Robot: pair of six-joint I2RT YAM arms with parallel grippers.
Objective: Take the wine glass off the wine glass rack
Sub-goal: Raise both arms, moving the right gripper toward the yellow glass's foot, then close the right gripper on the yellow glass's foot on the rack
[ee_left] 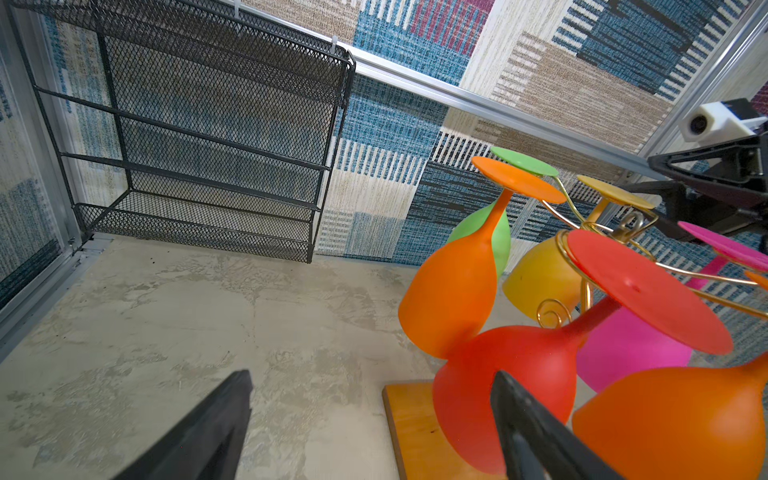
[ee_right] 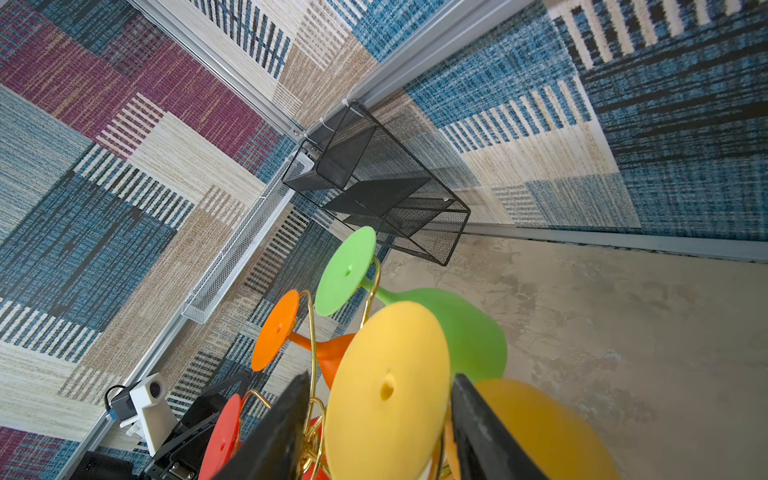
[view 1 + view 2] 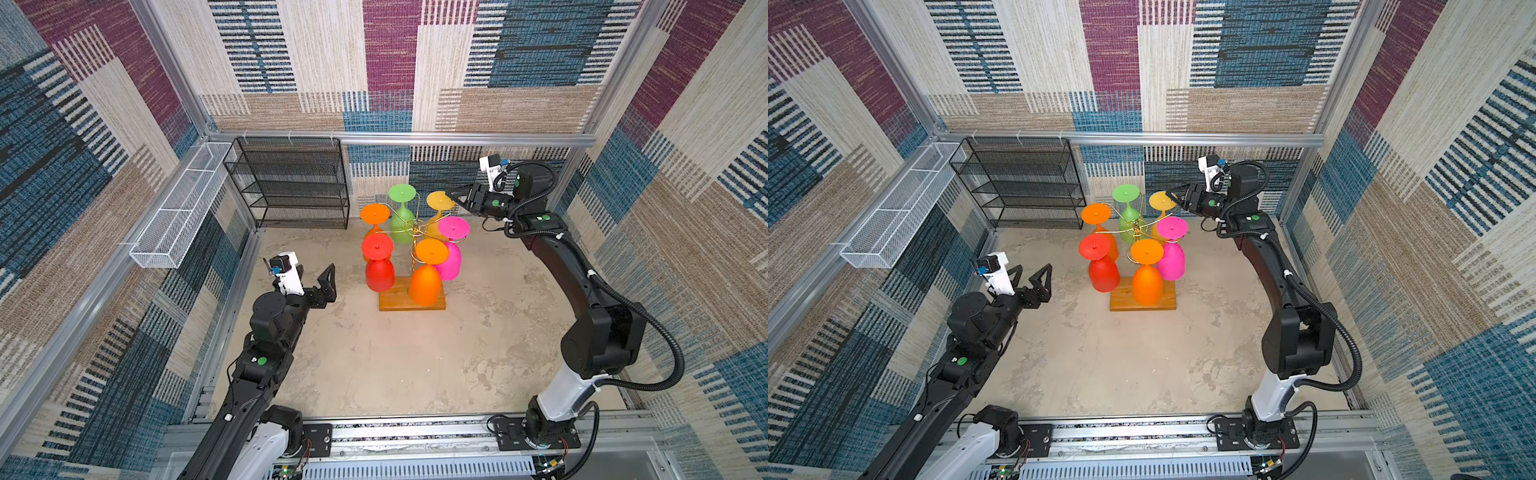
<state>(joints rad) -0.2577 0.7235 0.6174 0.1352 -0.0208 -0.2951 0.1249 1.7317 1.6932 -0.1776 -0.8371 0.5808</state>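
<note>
Grasp step: our right gripper (image 2: pixel 380 376) (jaws half apart, nothing held) straddles foot of yellow wine glass (image 3: pixel 440 200) on rack (image 3: pixel 390 302); nxt, we reckon, pinch & unhook.

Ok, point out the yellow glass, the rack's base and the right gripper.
yellow glass (image 3: pixel 440 200): in a top view, its round foot.
rack's base (image 3: pixel 394 301): in a top view, bare wood.
right gripper (image 2: pixel 381 376): right wrist view, between fingertips.

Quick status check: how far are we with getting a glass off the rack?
Done: nothing is off yet; the wine glass rack is full. In hand: the right end effector, jaws apart, straddles the yellow wine glass at its foot; no grip visible. The left end effector hovers open, apart from the rack. Left: close, lift the glass clear.
</note>
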